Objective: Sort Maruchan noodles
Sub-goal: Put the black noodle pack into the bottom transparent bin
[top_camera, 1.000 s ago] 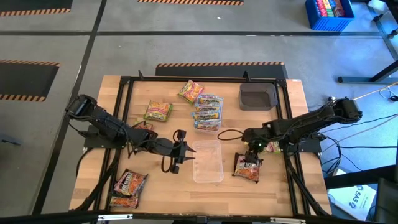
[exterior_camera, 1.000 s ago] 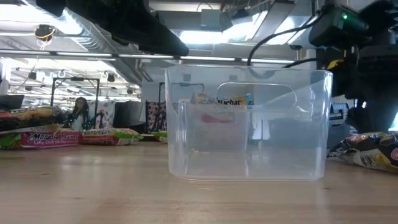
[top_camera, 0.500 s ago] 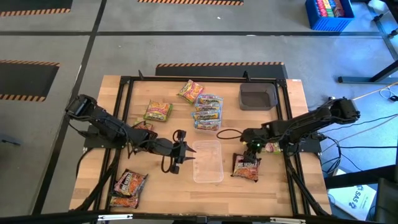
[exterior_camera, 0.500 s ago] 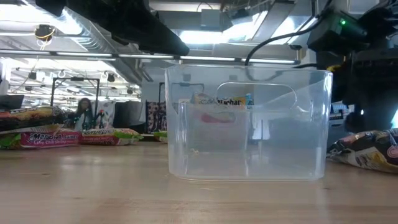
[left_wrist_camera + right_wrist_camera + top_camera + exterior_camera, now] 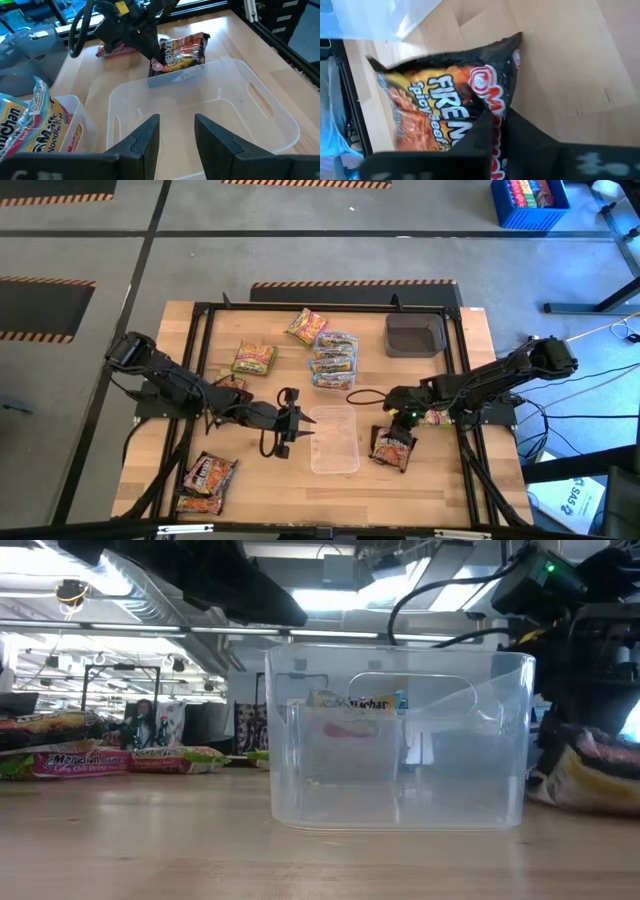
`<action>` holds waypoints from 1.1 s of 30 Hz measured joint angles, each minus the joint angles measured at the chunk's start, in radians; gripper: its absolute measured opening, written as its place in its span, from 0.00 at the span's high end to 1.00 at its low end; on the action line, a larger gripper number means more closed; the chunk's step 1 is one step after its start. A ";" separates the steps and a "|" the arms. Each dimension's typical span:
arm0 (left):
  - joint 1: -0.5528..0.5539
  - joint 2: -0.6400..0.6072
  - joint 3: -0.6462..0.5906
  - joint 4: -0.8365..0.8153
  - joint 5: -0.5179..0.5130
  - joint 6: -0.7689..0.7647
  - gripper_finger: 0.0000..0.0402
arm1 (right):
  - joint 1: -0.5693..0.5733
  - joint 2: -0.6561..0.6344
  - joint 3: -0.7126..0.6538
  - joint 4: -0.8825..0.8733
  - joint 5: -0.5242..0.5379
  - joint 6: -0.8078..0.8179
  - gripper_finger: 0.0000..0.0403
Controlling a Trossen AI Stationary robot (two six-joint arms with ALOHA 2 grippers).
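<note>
Two dark jointed arms; looping black cables, a green indicator light, yellow marking near right end effector [image 5: 398, 423].

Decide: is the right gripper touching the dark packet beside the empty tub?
Touching. The right wrist view shows its finger pressed on the dark packet.

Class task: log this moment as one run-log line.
right gripper: shut on dark maroon packet, beside empty clear tub | left gripper: open, idle by tub
</note>
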 joint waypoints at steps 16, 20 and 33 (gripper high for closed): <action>0.004 0.000 0.000 0.001 -0.006 0.000 0.71 | 0.025 -0.079 0.130 -0.219 0.058 -0.032 1.00; 0.004 0.000 0.000 0.001 -0.007 0.000 0.71 | 0.082 -0.080 0.214 -0.319 0.111 -0.051 1.00; 0.004 0.000 0.000 0.004 -0.007 0.006 0.71 | 0.238 -0.082 0.356 -0.430 0.344 -0.029 1.00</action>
